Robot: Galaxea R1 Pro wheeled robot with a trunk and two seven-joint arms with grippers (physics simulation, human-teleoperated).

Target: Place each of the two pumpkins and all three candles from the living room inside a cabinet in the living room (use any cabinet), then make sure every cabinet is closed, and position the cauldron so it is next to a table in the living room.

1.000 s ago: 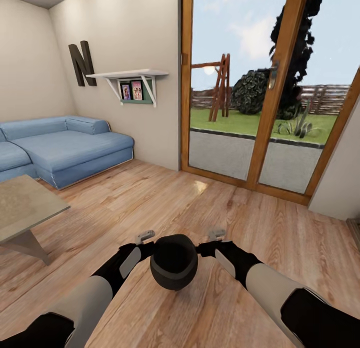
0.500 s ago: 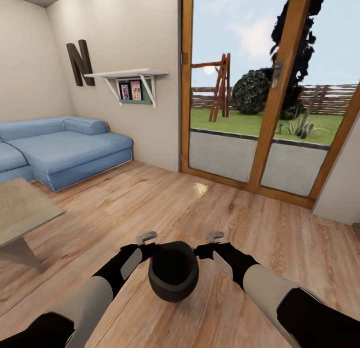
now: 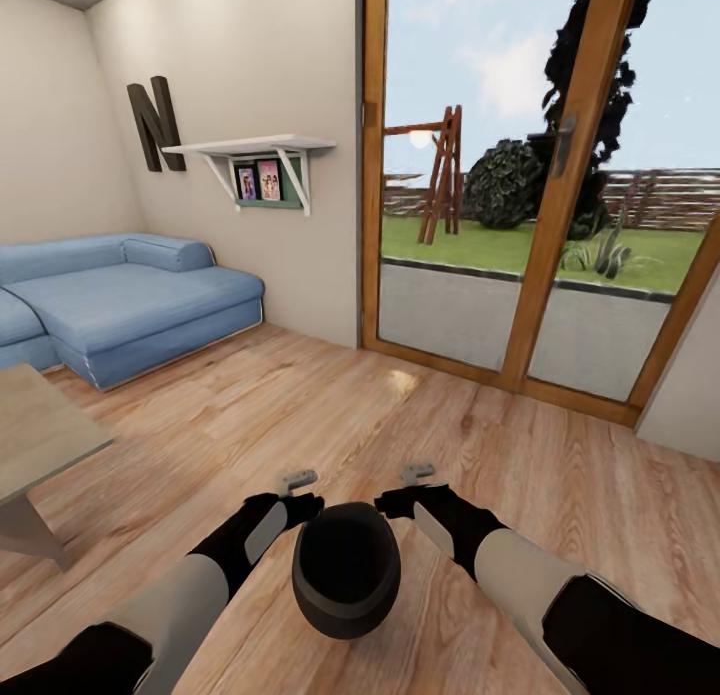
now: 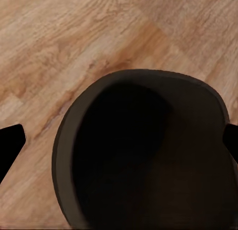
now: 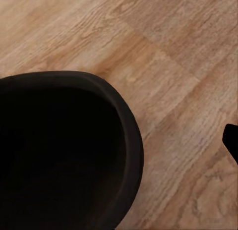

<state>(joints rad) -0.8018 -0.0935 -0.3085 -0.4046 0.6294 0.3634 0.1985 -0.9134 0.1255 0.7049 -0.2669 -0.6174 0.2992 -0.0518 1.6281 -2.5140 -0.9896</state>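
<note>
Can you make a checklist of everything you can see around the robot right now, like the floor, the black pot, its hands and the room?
Surface: wooden plank floor, bare around the robot.
Job's things: black cauldron, mouth up, between the two arms; corner of the coffee table at the left.
Clutter: nothing seen.
Grippers: left tool and right tool sit at either side of the cauldron's rim; the grip itself cannot be told.
Cables: nothing seen.
Surroundings: blue sofa, wall shelf with pictures, letter N, glass patio door onto a garden.
</note>
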